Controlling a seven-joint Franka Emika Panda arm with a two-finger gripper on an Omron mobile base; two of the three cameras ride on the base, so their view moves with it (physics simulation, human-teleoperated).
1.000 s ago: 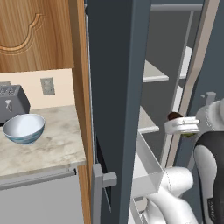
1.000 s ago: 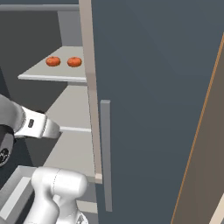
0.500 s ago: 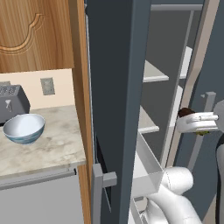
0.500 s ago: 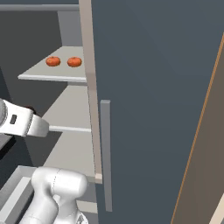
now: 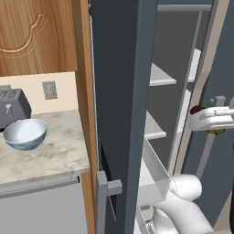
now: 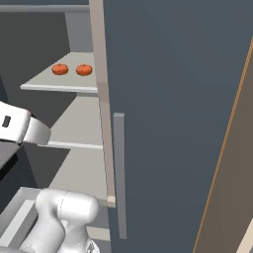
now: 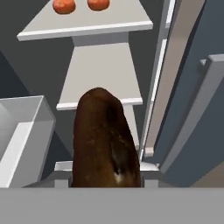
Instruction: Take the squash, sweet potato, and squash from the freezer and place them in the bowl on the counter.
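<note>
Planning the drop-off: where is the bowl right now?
In the left base view, the bowl sits at the left on the counter, just in front of the toaster.

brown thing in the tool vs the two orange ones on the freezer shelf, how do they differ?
The sweet potato is dark brown and long; the two tomatoes are small, round and orange-red. The sweet potato is held in the shut tool, off the shelves; the tomatoes sit side by side on an upper freezer shelf.

Claw [image 5: 206,122] clamped shut, arm reaching forward.
</note>
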